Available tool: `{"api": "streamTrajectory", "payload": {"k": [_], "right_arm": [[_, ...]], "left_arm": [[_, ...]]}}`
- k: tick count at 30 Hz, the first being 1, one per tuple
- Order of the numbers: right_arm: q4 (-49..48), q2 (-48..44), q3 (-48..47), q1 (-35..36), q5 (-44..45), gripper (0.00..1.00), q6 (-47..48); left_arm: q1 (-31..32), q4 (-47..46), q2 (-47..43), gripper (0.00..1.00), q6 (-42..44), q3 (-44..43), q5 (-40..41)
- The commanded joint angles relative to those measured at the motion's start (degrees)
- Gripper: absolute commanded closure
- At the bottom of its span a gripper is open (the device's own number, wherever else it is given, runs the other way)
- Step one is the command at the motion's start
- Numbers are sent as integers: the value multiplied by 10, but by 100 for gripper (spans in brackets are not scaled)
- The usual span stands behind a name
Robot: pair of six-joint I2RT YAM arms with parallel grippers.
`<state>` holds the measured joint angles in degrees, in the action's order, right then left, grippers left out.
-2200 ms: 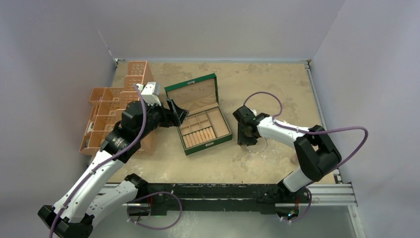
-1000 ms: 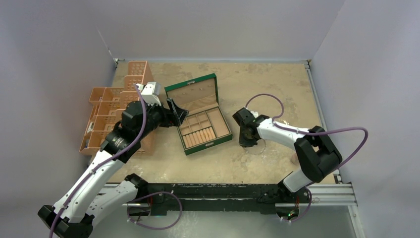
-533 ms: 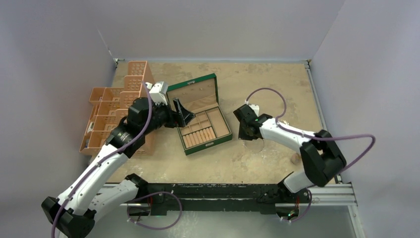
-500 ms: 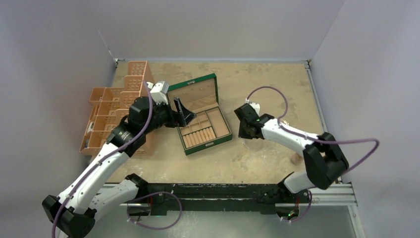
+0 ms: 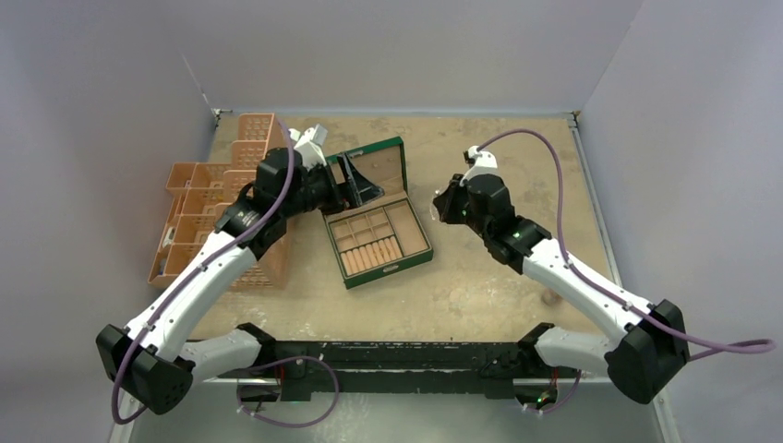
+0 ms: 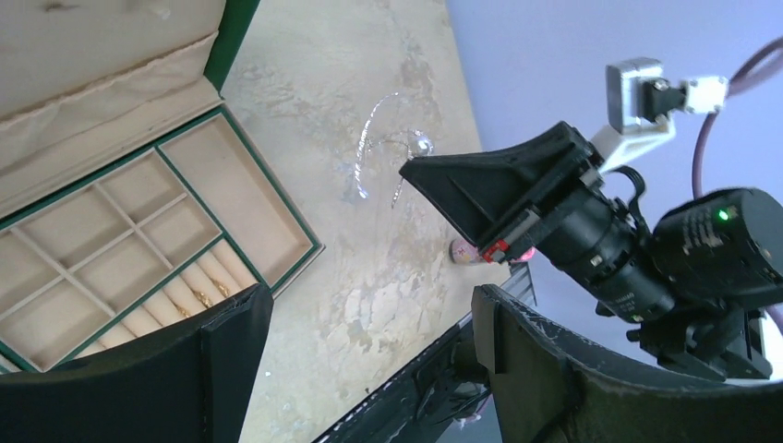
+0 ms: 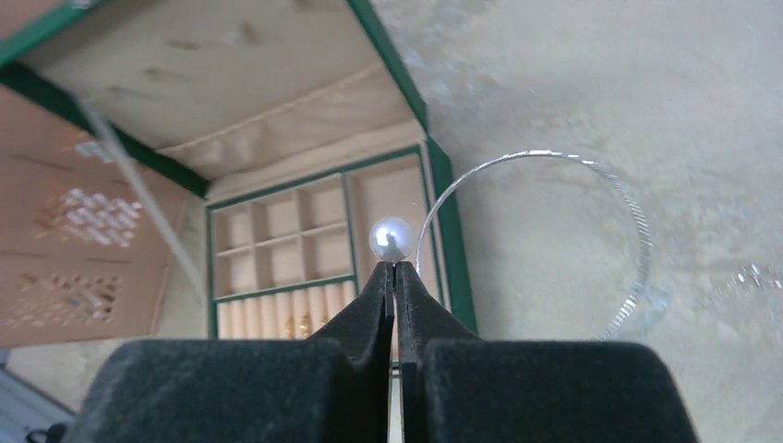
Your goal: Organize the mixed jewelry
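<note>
- Check the right gripper: its jaws are pressed together and pinch the wire hoop right under the pearl.
- Note that the pearl sits just above the fingertips, and the hoop curves away to the right of them.
- Locate the hoop in the air above the table, just beside the right edge of the green box. It touches neither.
- Check the left gripper: its jaws stand spread wide, above the box's raised lid.
- Observe the box: it stands open, and tiny gold rings sit in the slotted row along its front edge.
- Find the pink cylinder on the table, well apart from the box.
- Find the orange baskets left of the box.
</note>
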<state>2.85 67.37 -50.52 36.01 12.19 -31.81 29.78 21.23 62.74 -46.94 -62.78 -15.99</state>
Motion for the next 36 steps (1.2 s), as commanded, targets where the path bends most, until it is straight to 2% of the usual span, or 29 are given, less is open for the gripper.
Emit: {"api": "streamTrajectory", "payload": {"k": [1,4,9,16,23,25,30,33,36], "right_arm": [[-85,-34,3,2,-66,100,75],[-117,-51,2,3,-152,100,112],[-169,-65,1,3,-245,100,136],[-182,-58,-13,21,-363,100,171],[-167,-43,-37,71,-367,100,211],[-162,-34,-46,79,-376,100,218],[-156,-15,-59,87,-372,100,231],[-158,-8,-62,89,-372,100,235],[-163,4,-62,91,-380,100,240]], "left_arm": [[-19,-19,20,20,-7,-63,-29],[-46,-9,33,20,-1,-98,-51],[-93,2,81,20,9,-150,-165],[-96,10,147,19,45,-206,-311],[-96,1,160,19,69,-164,-332],[-96,22,158,19,92,-162,-301],[-96,49,164,18,114,-148,-301],[-96,69,163,18,126,-134,-264],[-96,54,166,21,123,-123,-293]]}}
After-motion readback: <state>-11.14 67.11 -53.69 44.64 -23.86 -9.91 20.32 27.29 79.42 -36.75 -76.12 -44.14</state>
